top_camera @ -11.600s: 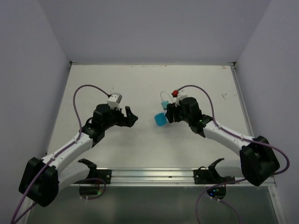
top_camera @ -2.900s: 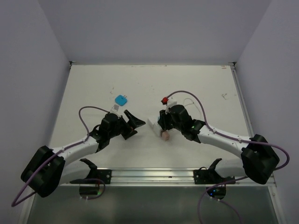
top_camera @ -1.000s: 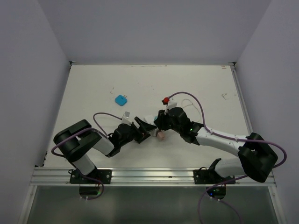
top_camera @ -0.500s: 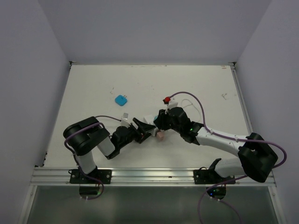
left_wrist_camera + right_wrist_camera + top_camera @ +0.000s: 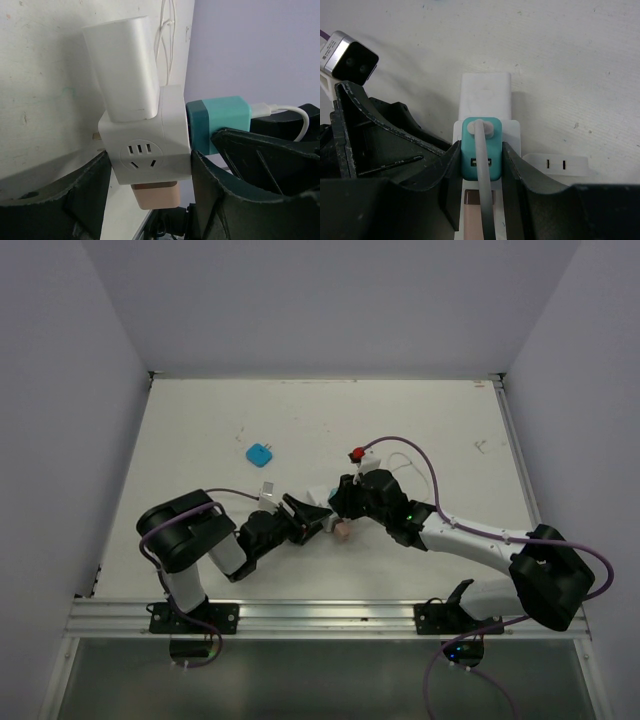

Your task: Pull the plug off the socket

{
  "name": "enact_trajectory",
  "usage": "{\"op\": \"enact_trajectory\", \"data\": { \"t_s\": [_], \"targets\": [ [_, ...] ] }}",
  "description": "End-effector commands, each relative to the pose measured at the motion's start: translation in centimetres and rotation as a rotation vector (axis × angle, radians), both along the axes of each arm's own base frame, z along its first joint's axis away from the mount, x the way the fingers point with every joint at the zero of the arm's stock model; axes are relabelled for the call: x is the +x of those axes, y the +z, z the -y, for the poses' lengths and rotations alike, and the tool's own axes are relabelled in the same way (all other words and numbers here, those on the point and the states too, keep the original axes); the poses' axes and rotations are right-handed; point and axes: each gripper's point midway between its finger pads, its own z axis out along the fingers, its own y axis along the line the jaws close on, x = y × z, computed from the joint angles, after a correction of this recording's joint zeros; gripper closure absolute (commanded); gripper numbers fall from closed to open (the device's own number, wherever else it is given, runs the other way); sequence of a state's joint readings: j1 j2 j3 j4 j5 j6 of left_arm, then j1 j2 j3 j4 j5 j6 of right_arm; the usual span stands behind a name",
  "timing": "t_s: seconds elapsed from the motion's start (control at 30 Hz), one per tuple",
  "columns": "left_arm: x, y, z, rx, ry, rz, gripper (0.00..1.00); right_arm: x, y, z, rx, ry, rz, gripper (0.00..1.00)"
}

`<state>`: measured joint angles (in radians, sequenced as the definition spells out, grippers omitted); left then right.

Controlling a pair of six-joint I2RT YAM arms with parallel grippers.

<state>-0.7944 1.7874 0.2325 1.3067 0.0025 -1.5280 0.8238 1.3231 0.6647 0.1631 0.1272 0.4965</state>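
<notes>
The socket sits near the middle of the table, between the two grippers, which meet there from opposite sides. It carries three things: a white charger standing out of one face, a teal plug in the adjoining face, and a tan plug on the face opposite the charger.

The left gripper straddles the socket. One finger lies right against the side away from the teal plug. The other lies against the side that holds it, just beside the plug's base. The jaws actually press on the socket.

The right gripper is clamped on the teal plug, a finger flat on each of its two sides. The plug is seated in the socket, and its cable runs back between the fingers toward the wrist. In the right wrist view, the charger lies beyond the plug and the left fingers stand just to its left.

A small blue block lies alone on the table, well apart from the grippers, farther back on the left.
</notes>
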Motion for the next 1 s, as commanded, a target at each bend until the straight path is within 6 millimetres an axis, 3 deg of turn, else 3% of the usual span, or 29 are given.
{"op": "enact_trajectory", "data": {
  "t_s": [0.0, 0.03, 0.1, 0.13, 0.17, 0.23, 0.27, 0.33, 0.73, 0.97],
  "targets": [
    [0.6, 1.6, -0.4, -0.028, 0.043, 0.056, 0.92, 0.1, 1.7, -1.4, 0.07, 0.034, 0.021, 1.0],
    [0.6, 1.9, -0.6, -0.028, 0.048, 0.056, 1.0, 0.1, 1.9, -1.5, 0.069, 0.038, 0.024, 1.0],
    [0.4, 0.3, -1.0, 0.033, 0.06, -0.003, 1.0, 0.0, 2.2, -1.5, 0.053, 0.052, 0.033, 1.0],
    [0.5, 0.7, -1.1, 0.04, 0.064, -0.002, 1.0, 0.1, 2.6, -1.6, 0.047, 0.052, 0.043, 1.0],
    [0.4, -0.8, -1.5, 0.105, 0.073, -0.05, 1.0, 0.2, 2.9, -1.5, 0.042, 0.053, 0.049, 1.0],
    [0.9, -0.1, -1.4, 0.142, 0.085, -0.054, 1.0, 0.3, 3.5, -1.5, 0.029, 0.058, 0.065, 1.0],
    [0.6, -1.7, -2.2, 0.217, 0.103, -0.108, 1.0, 0.3, 3.6, -1.6, 0.026, 0.06, 0.068, 1.0],
    [0.5, -1.2, -2.5, 0.227, 0.117, -0.105, 1.0, 0.4, 4.1, -1.6, 0.028, 0.062, 0.08, 1.0],
    [-1.9, -5.8, -4.2, 0.332, 0.122, -0.292, 1.0, 0.9, 8.3, -1.7, 0.102, 0.039, 0.149, 1.0],
    [-2.5, -6.5, -5.6, 0.375, 0.154, -0.309, 1.0, 1.3, 10.4, -1.0, 0.126, 0.003, 0.193, 1.0]
  ]
}}
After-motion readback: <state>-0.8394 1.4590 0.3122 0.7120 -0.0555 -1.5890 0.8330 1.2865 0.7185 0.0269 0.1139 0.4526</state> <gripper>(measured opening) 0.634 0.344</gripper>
